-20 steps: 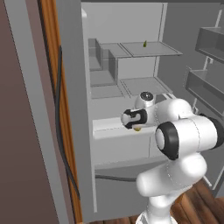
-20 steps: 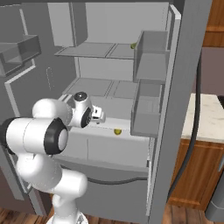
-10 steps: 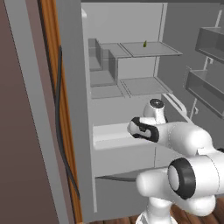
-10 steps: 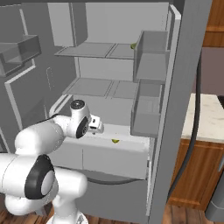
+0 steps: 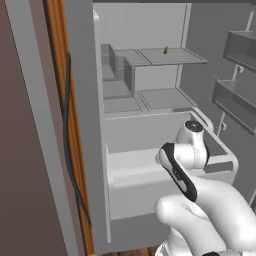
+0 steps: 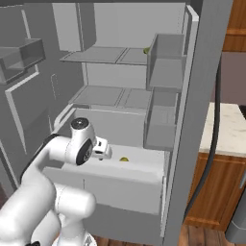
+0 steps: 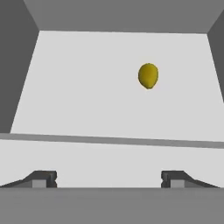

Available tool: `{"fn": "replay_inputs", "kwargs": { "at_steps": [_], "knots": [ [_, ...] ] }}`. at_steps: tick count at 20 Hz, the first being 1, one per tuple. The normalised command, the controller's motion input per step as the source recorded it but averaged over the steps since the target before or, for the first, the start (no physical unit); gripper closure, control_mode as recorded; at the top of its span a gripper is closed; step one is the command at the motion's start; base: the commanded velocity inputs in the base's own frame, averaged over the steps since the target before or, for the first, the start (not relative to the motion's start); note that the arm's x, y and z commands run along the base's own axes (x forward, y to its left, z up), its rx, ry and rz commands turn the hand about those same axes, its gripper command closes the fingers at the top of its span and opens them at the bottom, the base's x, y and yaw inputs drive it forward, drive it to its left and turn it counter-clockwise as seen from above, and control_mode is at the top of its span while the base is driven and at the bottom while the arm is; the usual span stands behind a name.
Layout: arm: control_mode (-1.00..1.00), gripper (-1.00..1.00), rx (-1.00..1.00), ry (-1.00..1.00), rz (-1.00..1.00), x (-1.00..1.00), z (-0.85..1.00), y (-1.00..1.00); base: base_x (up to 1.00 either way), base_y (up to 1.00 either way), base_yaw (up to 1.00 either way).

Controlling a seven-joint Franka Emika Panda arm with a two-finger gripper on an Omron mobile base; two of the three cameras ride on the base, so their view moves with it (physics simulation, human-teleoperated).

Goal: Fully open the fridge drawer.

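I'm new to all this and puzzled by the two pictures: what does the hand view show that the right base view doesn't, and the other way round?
Hand view alone: the open gripper's two dark finger tips above the drawer's front lip. Right base view alone: the white arm, grey shelves, the door bins and a wooden cabinet. Both: the pulled-out fridge drawer with a small yellow fruit lying inside.

Fridge drawer (image 6: pixel 120 185) stands pulled out from the fridge body, pale floor exposed. One small yellow, lemon-like fruit (image 7: pixel 148 75) lies directly on the drawer floor, toward the back, apart from the walls. Upper shelf (image 5: pixel 170 56) carries a small green item (image 5: pixel 165 50) near its rear edge; identity cannot be told. Lower shelf (image 5: pixel 162 98) sits just above the drawer.
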Motion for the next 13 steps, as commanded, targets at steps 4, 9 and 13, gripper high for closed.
{"fn": "replay_inputs", "kwargs": {
  "at_steps": [4, 9, 13],
  "knots": [
    [-1.00, -1.00, 0.14, -0.31, -0.06, -0.94, 0.70, 0.00, 0.00, 0.00, 0.00],
    [-1.00, -1.00, 0.07, -0.49, -0.09, -0.78, 1.00, 0.27, 0.00, 0.00, 0.00],
    [-1.00, -1.00, 0.00, -0.49, -0.05, -0.70, 1.00, 0.47, 0.00, 0.00, 0.00]
  ]
}}
